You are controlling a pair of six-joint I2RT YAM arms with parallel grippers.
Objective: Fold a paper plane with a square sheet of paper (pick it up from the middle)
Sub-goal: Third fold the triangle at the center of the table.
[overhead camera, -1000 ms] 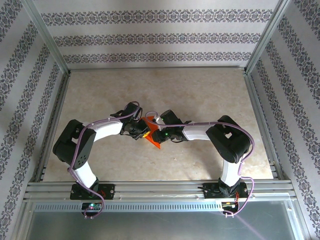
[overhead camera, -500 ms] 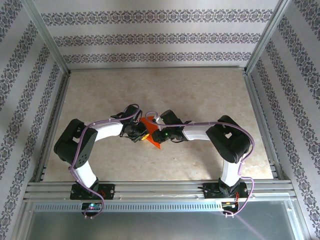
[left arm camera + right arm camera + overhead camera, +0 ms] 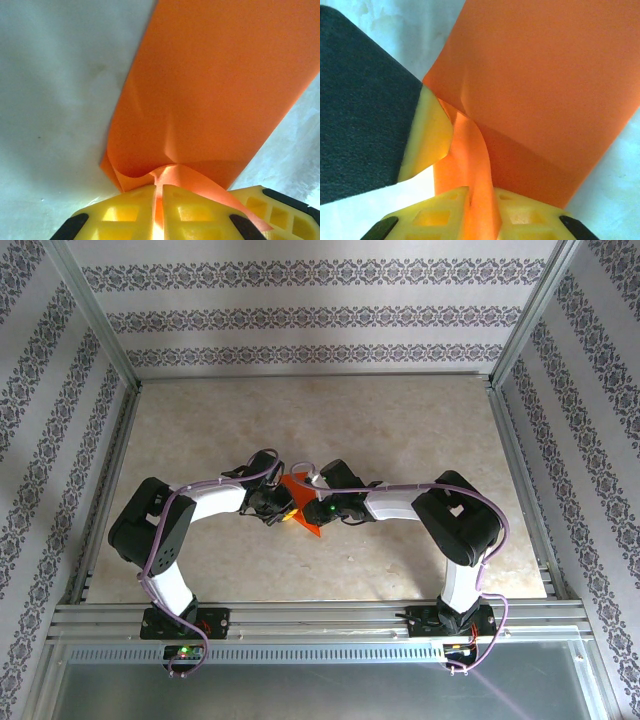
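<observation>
Overhead camera first: both arms bend in toward each other over the middle of the pale marbled surface (image 3: pixel 400 430). The left claw (image 3: pixel 282 508) and right claw (image 3: pixel 310 510) end up almost nose to nose. The orange paper sheet (image 3: pixel 297 484) sits between them. One corner pokes toward the back wall and a pointed bit sticks out toward the near edge. Whether it touches the surface is impossible to tell from up there.

Left wrist camera: the left claw (image 3: pixel 159 192) is clamped onto the sheet. Its two yellow fingers (image 3: pixel 125 210) are pressed together with just a sliver of orange caught in the seam. The paper (image 3: pixel 210 90) bunches into a little pucker right at the tips, then fans out flat and wide away from the camera (no sharp crease showing on that side). Grey surface (image 3: pixel 50 75) shows off to the left.

Right wrist camera: the right claw (image 3: pixel 481 200) is part open around the sheet, with a folded band of paper running down between its yellow fingers (image 3: pixel 520 210). The rest of the sheet (image 3: pixel 545 85) spreads up and to the right, with a visible crease line across it. A black-and-yellow finger (image 3: pixel 427 135) of the other claw comes in from the left, its tip touching the paper just beside that band.
</observation>
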